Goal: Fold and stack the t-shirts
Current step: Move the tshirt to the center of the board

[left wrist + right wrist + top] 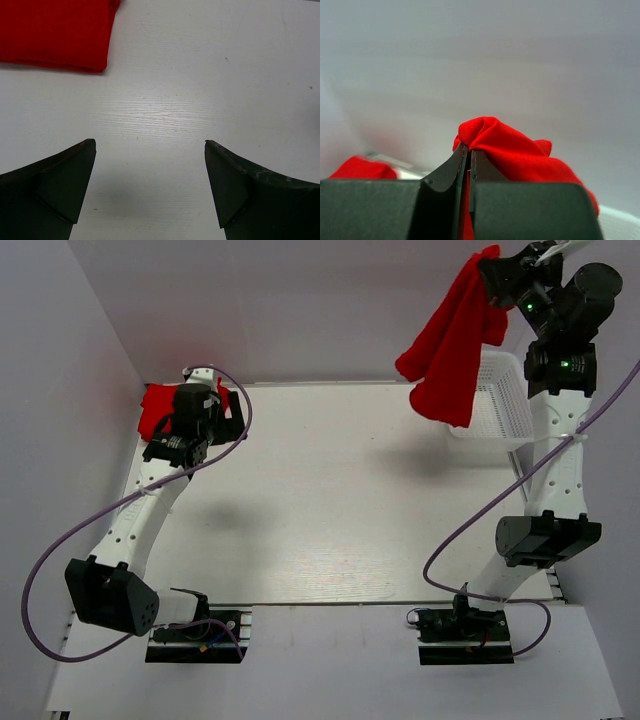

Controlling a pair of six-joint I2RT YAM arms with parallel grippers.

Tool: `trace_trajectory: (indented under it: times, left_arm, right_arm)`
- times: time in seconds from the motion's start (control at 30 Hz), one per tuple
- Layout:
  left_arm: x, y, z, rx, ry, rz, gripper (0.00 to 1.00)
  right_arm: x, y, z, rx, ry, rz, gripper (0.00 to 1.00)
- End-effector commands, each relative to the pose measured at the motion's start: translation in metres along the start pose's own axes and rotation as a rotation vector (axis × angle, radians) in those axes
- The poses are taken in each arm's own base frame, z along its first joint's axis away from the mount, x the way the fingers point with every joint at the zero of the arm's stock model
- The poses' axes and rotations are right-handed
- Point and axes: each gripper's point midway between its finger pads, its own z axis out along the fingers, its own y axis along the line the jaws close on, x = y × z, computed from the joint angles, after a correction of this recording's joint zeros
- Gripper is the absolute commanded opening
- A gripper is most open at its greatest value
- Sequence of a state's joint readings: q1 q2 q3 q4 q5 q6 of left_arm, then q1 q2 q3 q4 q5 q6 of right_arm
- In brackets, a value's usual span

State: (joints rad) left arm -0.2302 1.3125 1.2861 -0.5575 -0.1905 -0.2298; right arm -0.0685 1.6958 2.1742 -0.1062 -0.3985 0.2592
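Note:
A red t-shirt [448, 350] hangs in a bunch from my right gripper [497, 270], held high above the table's back right. In the right wrist view the right gripper [468, 148] is shut on a fold of this red cloth [515, 150]. A second red t-shirt [158, 408] lies folded at the table's back left, partly hidden under my left arm. In the left wrist view its corner [60, 32] shows at the top left. My left gripper [150, 145] is open and empty over bare table, just beside that shirt.
A white mesh basket [500, 400] stands at the back right, under and behind the hanging shirt. White walls close the left, back and right sides. The white table [330, 500] spreads between the arms.

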Motion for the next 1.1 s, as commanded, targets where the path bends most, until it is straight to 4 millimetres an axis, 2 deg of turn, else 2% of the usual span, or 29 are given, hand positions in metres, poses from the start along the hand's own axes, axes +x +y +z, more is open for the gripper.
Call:
trace_trajectory:
  times: [0.0, 0.03, 0.07, 0.13, 0.17, 0.2, 0.27, 0.3, 0.33, 0.37, 0.47, 0.5, 0.6, 0.63, 0.67, 0.7, 0.73, 0.77, 0.8, 0.97, 1.0, 1.03, 1.07]
  left_arm:
    - [-0.019, -0.002, -0.021, 0.026, -0.046, -0.020, 1.00]
    - [-0.019, -0.002, -0.021, 0.026, -0.046, -0.019, 1.00]
    - [-0.019, 0.002, -0.024, 0.016, -0.036, -0.033, 1.00]
    - [-0.021, 0.003, -0.025, 0.000, -0.028, -0.045, 1.00]
    - [-0.017, 0.004, -0.027, -0.005, -0.009, -0.055, 1.00]
    - [-0.016, 0.005, -0.025, -0.018, 0.004, -0.052, 1.00]
    - [-0.014, 0.005, -0.024, -0.023, 0.022, -0.067, 1.00]
    - [-0.016, 0.004, -0.022, -0.023, 0.022, -0.067, 1.00]
    - [-0.016, 0.004, -0.022, -0.023, 0.022, -0.067, 1.00]
    - [-0.013, 0.002, -0.019, -0.015, 0.034, -0.074, 1.00]
    - [-0.011, 0.002, -0.015, -0.018, 0.044, -0.073, 1.00]
    - [-0.012, 0.001, -0.013, -0.018, 0.044, -0.072, 1.00]
    - [-0.010, 0.001, -0.010, -0.021, 0.054, -0.080, 1.00]
    - [-0.010, 0.002, -0.010, -0.029, 0.052, -0.079, 1.00]
    - [-0.008, 0.002, -0.006, -0.032, 0.062, -0.078, 1.00]
    - [-0.008, 0.002, -0.006, -0.032, 0.062, -0.077, 1.00]
    - [-0.008, 0.002, -0.006, -0.032, 0.062, -0.077, 1.00]
    - [-0.005, 0.002, -0.004, -0.035, 0.071, -0.076, 1.00]
    - [-0.002, 0.003, -0.002, -0.037, 0.079, -0.074, 1.00]
    - [0.007, 0.001, 0.001, -0.022, 0.099, -0.072, 1.00]
    - [0.013, 0.002, 0.002, -0.025, 0.112, -0.070, 1.00]
    - [0.015, 0.002, 0.005, -0.028, 0.121, -0.068, 1.00]
    - [0.020, 0.002, 0.006, -0.031, 0.131, -0.066, 1.00]
  right_arm:
    - [-0.046, 0.072, -0.016, -0.240, -0.085, -0.043, 0.00]
    - [-0.047, 0.081, -0.017, -0.270, -0.087, -0.042, 0.00]
    - [-0.047, 0.100, -0.016, -0.316, -0.086, -0.029, 0.00]
    - [-0.042, 0.117, -0.017, -0.368, -0.070, 0.001, 0.00]
    - [-0.034, 0.128, -0.016, -0.399, -0.049, 0.019, 0.00]
    - [-0.023, 0.131, -0.013, -0.413, -0.017, 0.039, 0.00]
    - [-0.007, 0.154, -0.010, -0.461, 0.030, 0.070, 0.00]
    - [0.013, 0.162, -0.005, -0.473, 0.078, 0.101, 0.00]
    - [0.023, 0.167, -0.002, -0.482, 0.097, 0.097, 0.00]
    - [0.048, 0.188, 0.000, -0.521, 0.162, 0.130, 0.00]
    - [0.092, 0.202, 0.006, -0.517, 0.253, 0.150, 0.00]
    - [0.121, 0.223, 0.003, -0.550, 0.322, 0.167, 0.00]
    - [0.179, 0.237, 0.000, -0.520, 0.445, 0.201, 0.00]
    - [0.178, 0.243, -0.002, -0.522, 0.433, 0.207, 0.00]
    - [0.204, 0.236, -0.005, -0.467, 0.477, 0.228, 0.00]
    - [0.214, 0.235, -0.008, -0.447, 0.490, 0.236, 0.00]
    - [0.239, 0.232, -0.017, -0.395, 0.502, 0.245, 0.00]
    - [0.246, 0.235, -0.022, -0.400, 0.506, 0.251, 0.00]
    - [0.254, 0.227, -0.021, -0.342, 0.504, 0.241, 0.00]
    - [0.340, 0.228, -0.050, -0.266, 0.716, 0.209, 0.01]
    - [0.354, 0.226, -0.056, -0.240, 0.763, 0.198, 0.35]
    - [0.363, 0.225, -0.059, -0.227, 0.790, 0.193, 0.58]
    - [0.369, 0.226, -0.066, -0.219, 0.837, 0.187, 0.89]
